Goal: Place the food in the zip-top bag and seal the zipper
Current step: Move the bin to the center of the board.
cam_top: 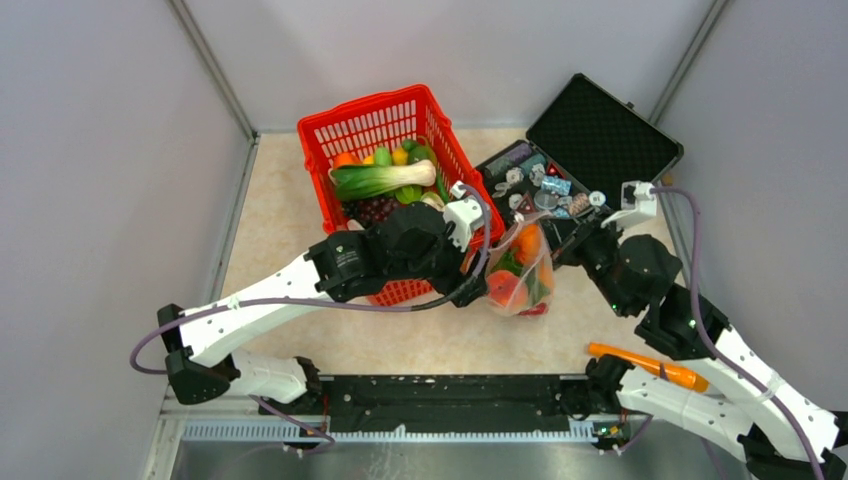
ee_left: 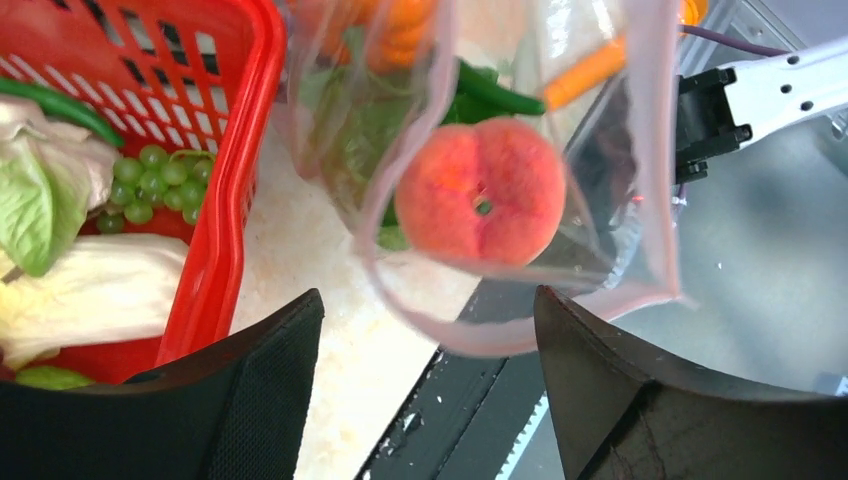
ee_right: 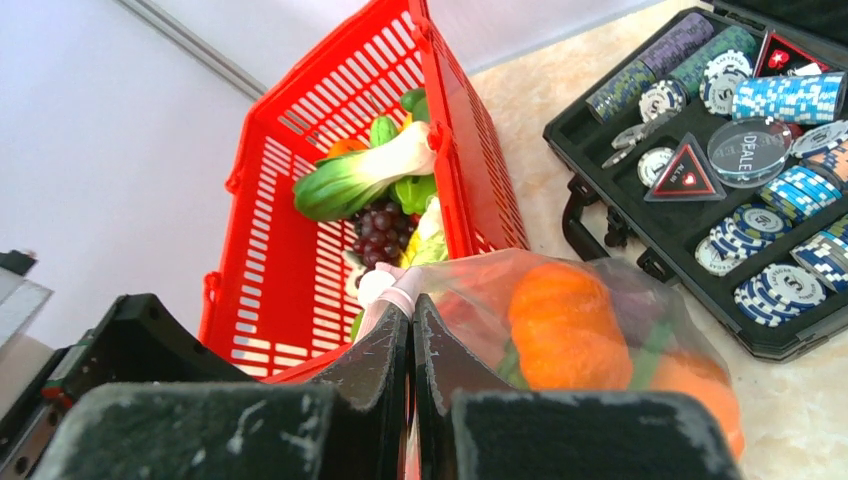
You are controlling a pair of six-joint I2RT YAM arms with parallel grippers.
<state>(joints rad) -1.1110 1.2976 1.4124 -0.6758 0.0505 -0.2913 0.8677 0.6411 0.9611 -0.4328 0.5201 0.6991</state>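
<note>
From above, a red basket (cam_top: 360,108) holds greens and grapes. The clear bag (cam_top: 520,275) hangs in the air between the basket and an open black case (cam_top: 600,130).

Left wrist: the left claw (ee_left: 430,310) is apart, with the bag beyond it holding a peach (ee_left: 485,190).

Right wrist: the right claw (ee_right: 412,315) is clamped on the bag's top edge, and an orange pumpkin (ee_right: 565,325) sits inside. A disc (ee_right: 750,150) in the case reads "DEALE".

Three plain pale grey walls close in the table: the left wall (cam_top: 100,150), the back wall (cam_top: 450,50) and the right wall (cam_top: 780,120). A thin metal strip (cam_top: 215,70) runs down the far left corner, and another strip (cam_top: 690,60) down the far right corner. The tabletop (cam_top: 450,340) is beige with a faint marbled pattern. A black rail (cam_top: 450,400) lines its near edge, with a ribbed metal strip (cam_top: 400,432) just beyond. The light is soft and even.
</note>
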